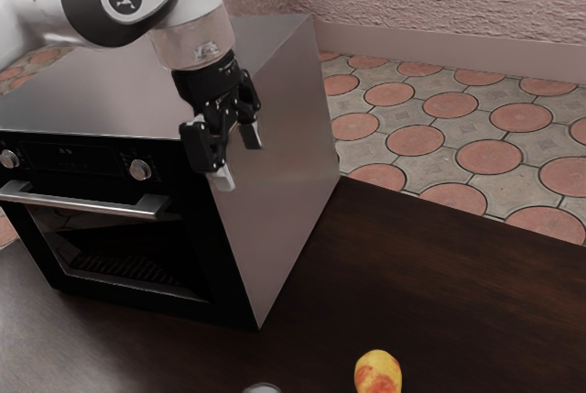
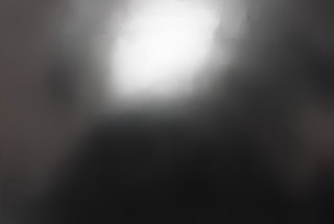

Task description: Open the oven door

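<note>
Fingers (image 1: pixel 203 144) apart, nothing between them: my black two-finger gripper (image 1: pixel 238 159) is open and pointing down by the upper front corner of the oven (image 1: pixel 291 109), with the side panel behind it in the exterior view. Touching the panel or just clear of it? Can't tell from here! The target, the oven door (image 1: pixel 128 269), lies lower than my gripper and toward the exterior view's left, and it looks closed, its handle (image 1: pixel 82 201) down and across from my fingertips.

So why park here? To my eye it's an approach spot, fingers spread ready to take a bar, though I'm off beyond the handle's near end. The bar stands proud of the door on end mounts, leaving room to hook behind it, and its place along the upper edge suggests a hinge below.

Now the lie of it: the door faces away from the oven's body, out over the tabletop (image 1: pixel 403 265), its longer side running across the front. The handle's long axis runs level the same way, under the knob (image 1: pixel 139 169) nearest my gripper. Next, I'd judge, comes a swing around to the front, then a pull outward and down; cut that corner too tight and I could scrape the casing.
</note>
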